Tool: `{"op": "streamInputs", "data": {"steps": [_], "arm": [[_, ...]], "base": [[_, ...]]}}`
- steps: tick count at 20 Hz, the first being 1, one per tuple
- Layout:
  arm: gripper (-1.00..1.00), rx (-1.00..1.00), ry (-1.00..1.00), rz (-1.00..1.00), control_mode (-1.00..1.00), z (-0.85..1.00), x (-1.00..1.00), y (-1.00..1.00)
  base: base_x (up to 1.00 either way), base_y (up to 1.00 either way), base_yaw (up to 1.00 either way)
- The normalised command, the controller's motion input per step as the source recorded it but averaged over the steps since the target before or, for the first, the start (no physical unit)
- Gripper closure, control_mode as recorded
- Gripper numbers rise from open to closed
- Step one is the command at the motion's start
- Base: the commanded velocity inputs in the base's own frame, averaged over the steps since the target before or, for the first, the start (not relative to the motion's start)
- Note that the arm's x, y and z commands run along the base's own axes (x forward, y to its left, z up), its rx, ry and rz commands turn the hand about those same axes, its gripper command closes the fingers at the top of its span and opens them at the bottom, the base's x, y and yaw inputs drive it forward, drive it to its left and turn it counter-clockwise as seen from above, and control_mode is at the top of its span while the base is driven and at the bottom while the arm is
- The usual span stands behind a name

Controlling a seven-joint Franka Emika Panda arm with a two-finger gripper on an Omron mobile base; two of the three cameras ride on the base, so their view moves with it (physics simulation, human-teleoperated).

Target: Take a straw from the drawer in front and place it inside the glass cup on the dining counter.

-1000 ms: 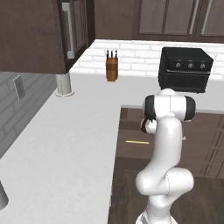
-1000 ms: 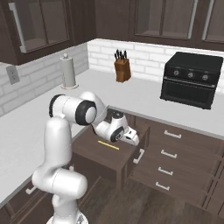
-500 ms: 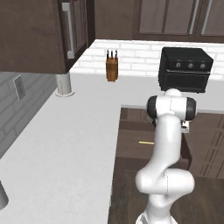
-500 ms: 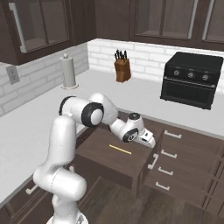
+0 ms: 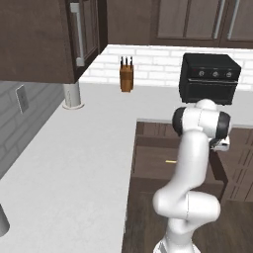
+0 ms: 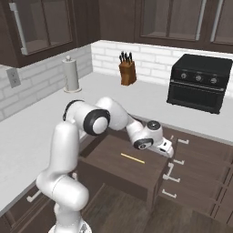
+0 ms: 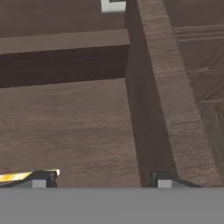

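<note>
The gripper (image 7: 101, 180) looks down into the open brown drawer (image 7: 70, 127). Its two dark finger tips (image 7: 40, 179) stand far apart. A bit of the yellow straw (image 7: 22, 176) lies on the drawer floor, below the left tip. The other tip sits by the drawer's front wall (image 7: 159, 92).

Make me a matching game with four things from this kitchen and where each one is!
Things:
1. thin pale yellow straw
2. brown wooden knife block
3. black boxy countertop oven
4. white paper towel roll

Places:
A. on the white counter, at the right, against the brick wall
B. lying flat inside the open dark brown wooden drawer
C. on the white counter, at the left, beside the wall socket
D. on the white counter, in the back corner, with dark handles sticking up

Pairs: 1-B, 2-D, 3-A, 4-C
</note>
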Motion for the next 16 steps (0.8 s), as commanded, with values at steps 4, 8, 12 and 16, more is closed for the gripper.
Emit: {"op": "streamInputs", "data": {"steps": [4, 8, 12, 16], "arm": [[-1.0, 0.0, -0.17, 0.39, -1.0, 0.49, -0.8, 0.64], [-1.0, 0.0, -0.15, 0.46, -1.0, 0.38, -0.49, 0.69], [-1.0, 0.0, -0.14, 0.42, -1.0, 0.25, -0.04, 0.71], [-1.0, 0.0, -0.03, 0.35, -1.0, 0.29, 0.16, 0.56]], "base": [[0.0, 0.0, 0.0], [0.0, 0.0, 0.0], [0.0, 0.0, 0.0], [0.0, 0.0, 0.0]]}}
